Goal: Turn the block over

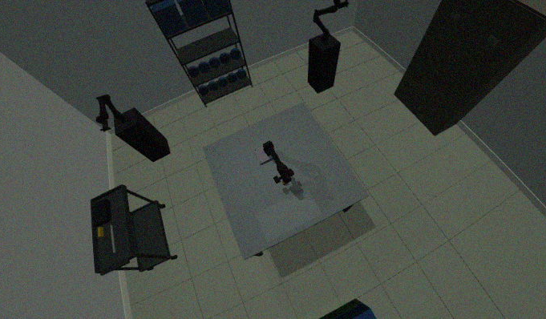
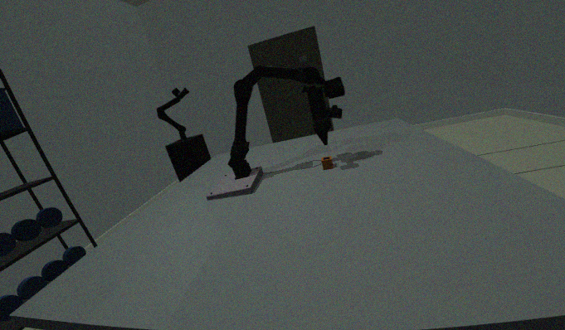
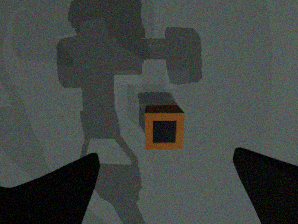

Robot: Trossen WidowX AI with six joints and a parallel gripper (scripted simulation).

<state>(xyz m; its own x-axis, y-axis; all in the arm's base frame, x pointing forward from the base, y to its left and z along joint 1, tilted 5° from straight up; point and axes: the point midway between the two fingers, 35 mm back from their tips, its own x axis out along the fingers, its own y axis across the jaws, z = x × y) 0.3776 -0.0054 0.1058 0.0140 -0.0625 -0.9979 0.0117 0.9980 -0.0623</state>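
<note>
The orange block (image 3: 164, 145) (image 2: 328, 164) rests on the table (image 2: 321, 232) (image 1: 238, 192) with its marked side, a dark square (image 3: 164, 131), facing up. In the top view only a sliver of the block shows beside the arm's end. My gripper (image 3: 169, 159) (image 2: 326, 143) is open and empty, pointing down above the block with a visible gap. In the wrist view the block sits between the two fingers left to right, a little above the line joining their tips. The block's underside is hidden.
The arm's base plate (image 2: 234, 186) (image 1: 262, 155) stands on the table behind the block. The arm's shadow falls around the block. A shelf rack (image 1: 208, 46), a cart (image 1: 111, 234) and two pedestals (image 1: 142, 136) (image 1: 323, 64) with other arms stand off the table.
</note>
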